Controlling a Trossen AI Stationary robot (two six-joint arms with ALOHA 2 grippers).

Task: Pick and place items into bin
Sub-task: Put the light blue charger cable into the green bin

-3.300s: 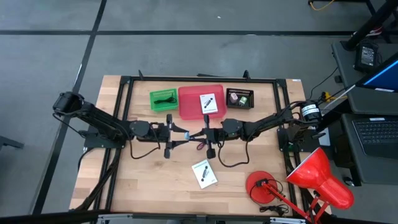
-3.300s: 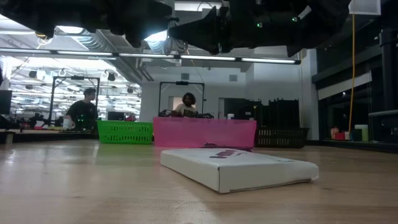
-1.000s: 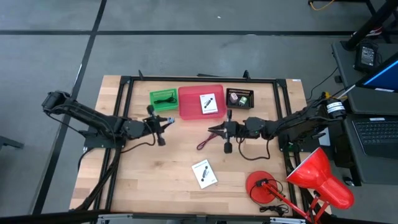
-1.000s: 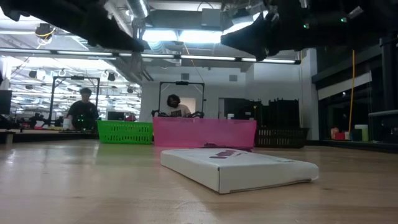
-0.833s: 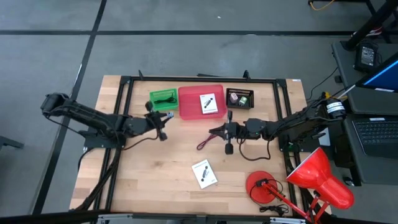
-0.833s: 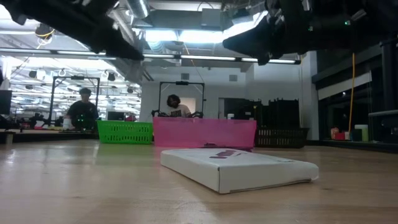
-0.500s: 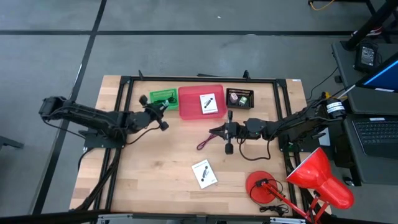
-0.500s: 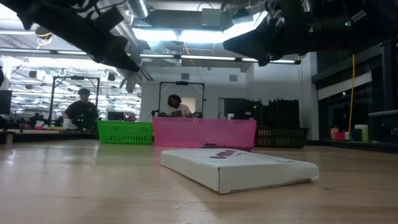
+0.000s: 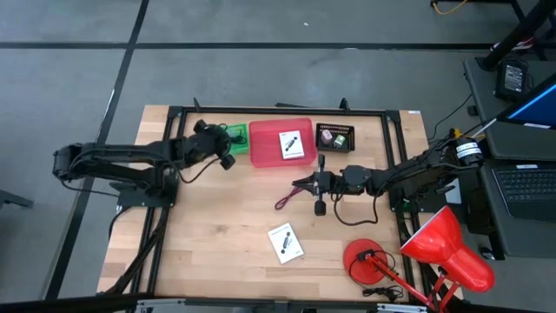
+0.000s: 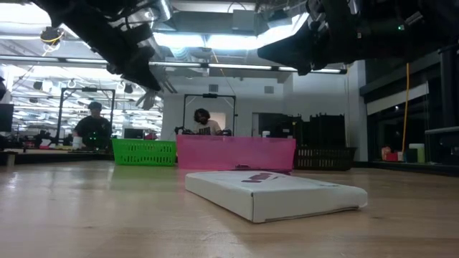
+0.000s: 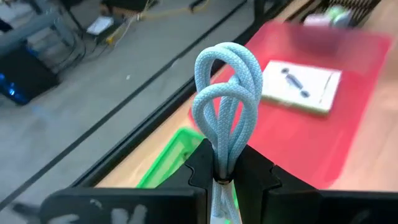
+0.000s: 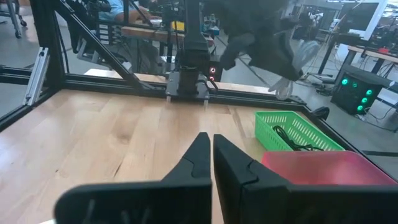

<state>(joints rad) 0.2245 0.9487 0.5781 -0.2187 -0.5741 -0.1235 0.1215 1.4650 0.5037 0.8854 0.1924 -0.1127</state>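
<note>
So the counter (image 9: 217, 226) is a pale wood butcher-block top with a black metal frame around it, sitting on a grey floor with dark lines across it. Along the far edge there are three bins in a row: a green bin (image 9: 228, 137), a red bin (image 9: 280, 143) in the middle and a small black bin (image 9: 335, 137). One white card (image 9: 293, 144) with a black mark lies in the red bin, and a second white card (image 9: 285, 243) sits out on the bare wood nearer the front. A thin red cord (image 9: 284, 201) lies loose near the middle of the counter. The black bin has small green and pinkish bits in it, too tiny to make out properly. A red desk lamp (image 9: 443, 248) stands at the front right corner.

The left tool (image 9: 228, 149) is up over the green bin, pinching a looped light-blue cord (image 11: 227, 93), with the loops sticking up between its fingers (image 11: 202, 165). The right tool (image 9: 300, 184) hangs over the middle of the counter, just beside the red cord, fingers pressed together with nothing in them.

From table height the room behind is a big open workshop with strip lights on the ceiling, more benches and frames, and two people (image 10: 92, 129) sitting well back. A laptop (image 9: 526, 187) sits on a desk off to the right.
</note>
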